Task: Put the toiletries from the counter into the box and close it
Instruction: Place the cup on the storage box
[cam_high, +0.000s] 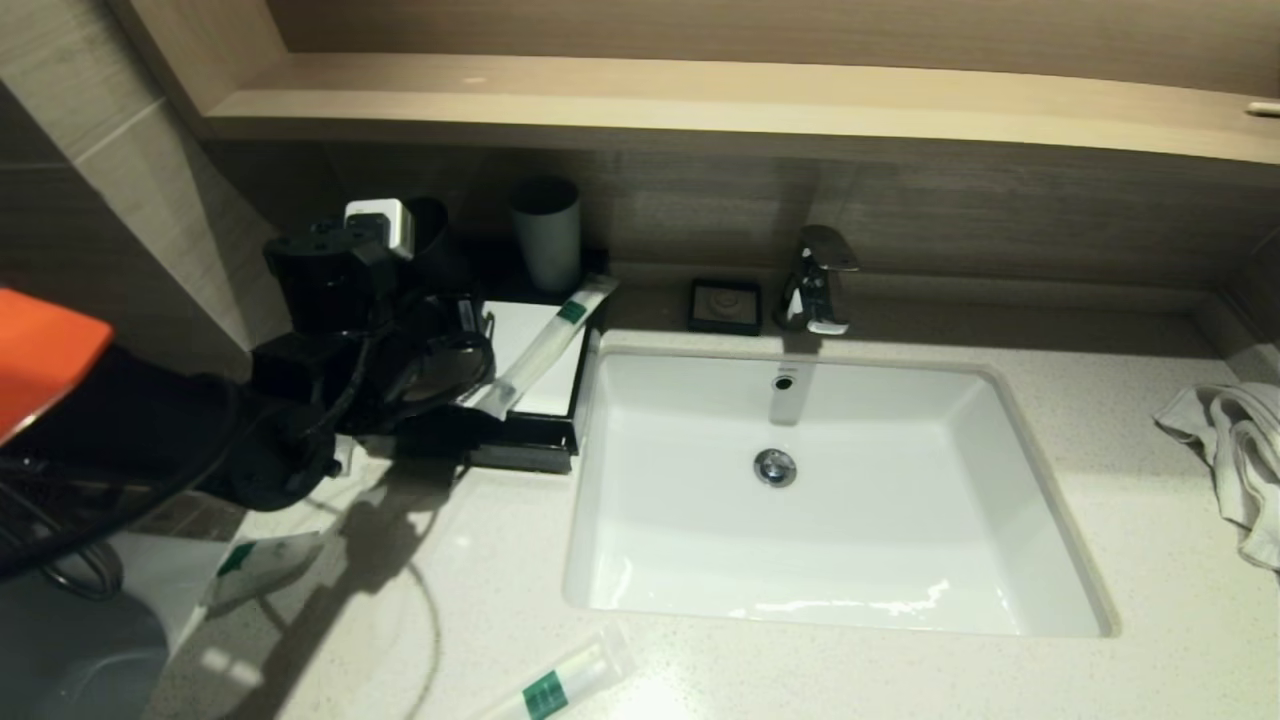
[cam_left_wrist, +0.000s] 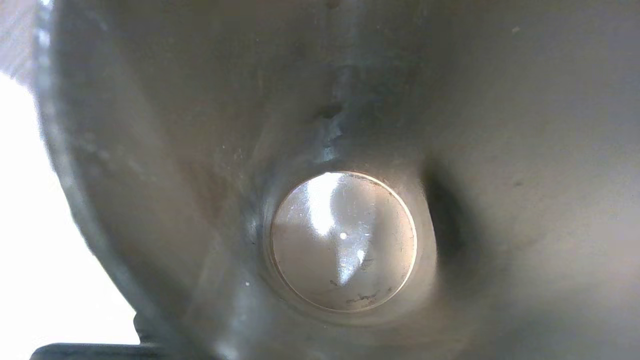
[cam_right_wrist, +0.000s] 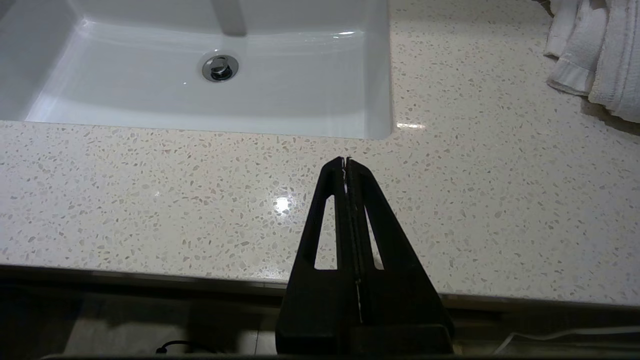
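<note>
The black box (cam_high: 525, 445) with a white top panel stands on the counter (cam_high: 450, 620) left of the basin. One long toiletry tube (cam_high: 545, 340) lies slantwise on that panel. A flat sachet (cam_high: 262, 565) lies on the counter at the front left, and a second tube (cam_high: 560, 682) lies at the front edge. My left gripper (cam_high: 405, 235) is over the back of the box, at the mouth of a dark cup (cam_high: 432, 225). The left wrist view looks straight down into that cup's round bottom (cam_left_wrist: 345, 240). My right gripper (cam_right_wrist: 346, 160) is shut and empty, above the counter's front edge right of the basin.
A grey cup (cam_high: 547, 232) stands behind the box. A black soap dish (cam_high: 725, 305) and the tap (cam_high: 818, 280) are behind the white basin (cam_high: 1040, 560). A white towel (cam_high: 1235, 450) lies at the far right. A wooden shelf (cam_high: 700, 100) overhangs the back.
</note>
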